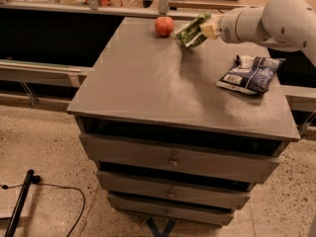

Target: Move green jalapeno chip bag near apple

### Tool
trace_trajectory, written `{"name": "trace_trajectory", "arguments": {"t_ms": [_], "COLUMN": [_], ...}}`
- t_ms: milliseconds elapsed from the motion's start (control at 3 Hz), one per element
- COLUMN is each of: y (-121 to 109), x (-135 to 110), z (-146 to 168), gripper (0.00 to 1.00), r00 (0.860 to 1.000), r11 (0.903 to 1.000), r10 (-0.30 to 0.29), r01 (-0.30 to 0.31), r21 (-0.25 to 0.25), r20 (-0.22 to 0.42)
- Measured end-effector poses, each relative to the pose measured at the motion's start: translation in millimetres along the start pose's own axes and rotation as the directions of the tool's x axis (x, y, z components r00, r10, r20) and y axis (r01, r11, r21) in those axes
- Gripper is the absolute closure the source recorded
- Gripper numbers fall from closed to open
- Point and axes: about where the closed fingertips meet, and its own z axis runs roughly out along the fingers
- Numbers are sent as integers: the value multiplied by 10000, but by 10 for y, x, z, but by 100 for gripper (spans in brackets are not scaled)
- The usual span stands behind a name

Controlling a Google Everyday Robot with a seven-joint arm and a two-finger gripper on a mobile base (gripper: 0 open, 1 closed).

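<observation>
Now your hand (206, 28) is letting go of the green jalapeno chip bag (190, 32), just above the far end of the bench (148, 83), close beside the apple (164, 25). Finish letting go of the bag. Don't nudge the apple, which would likely roll. The blue chip bag (250, 73) lies well apart.

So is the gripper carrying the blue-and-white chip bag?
No, the gripper is letting go of the green jalapeno chip bag beside the apple; the blue-and-white chip bag lies apart on the table.
</observation>
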Motion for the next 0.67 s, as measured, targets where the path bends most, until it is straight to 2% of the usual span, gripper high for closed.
{"name": "trace_trajectory", "arguments": {"t_ms": [333, 667], "y": [33, 68], "x": [21, 35], "z": [78, 110], "gripper": [45, 22], "r00": [9999, 9999], "r11": [9998, 9996], "r10": [78, 113], "r01": [-79, -116], "r21": [-176, -260], "r20": [-80, -131]}}
